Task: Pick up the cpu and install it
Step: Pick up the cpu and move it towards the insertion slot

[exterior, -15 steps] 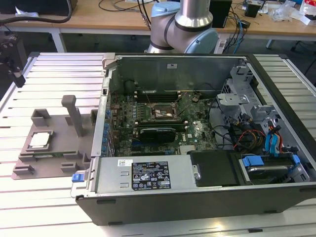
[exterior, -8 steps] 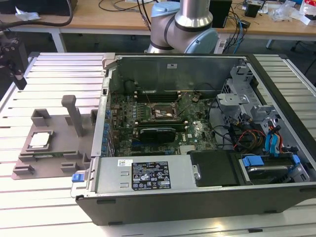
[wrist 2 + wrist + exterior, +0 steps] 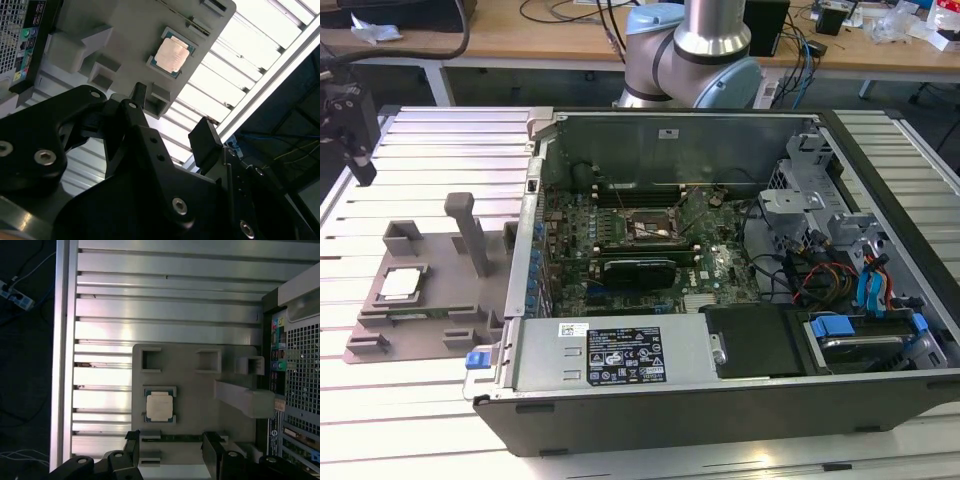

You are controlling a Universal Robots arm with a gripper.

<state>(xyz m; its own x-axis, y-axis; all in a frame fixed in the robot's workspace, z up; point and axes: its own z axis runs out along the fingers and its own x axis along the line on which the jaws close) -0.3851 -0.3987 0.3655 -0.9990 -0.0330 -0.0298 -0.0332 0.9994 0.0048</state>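
now the cpu (image 3: pixel 159 406) sits in a grey tray (image 3: pixel 200 405) pocket, middle left of the exterior view, just ahead of the gripper (image 3: pixel 172 440), whose fingers stand spread and empty, apart from it.

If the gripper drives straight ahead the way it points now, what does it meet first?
Probably the grey tray, at its edge beside the cpu, not the chip itself. The open gripper lines up slightly off the chip. Depth is hard to judge.
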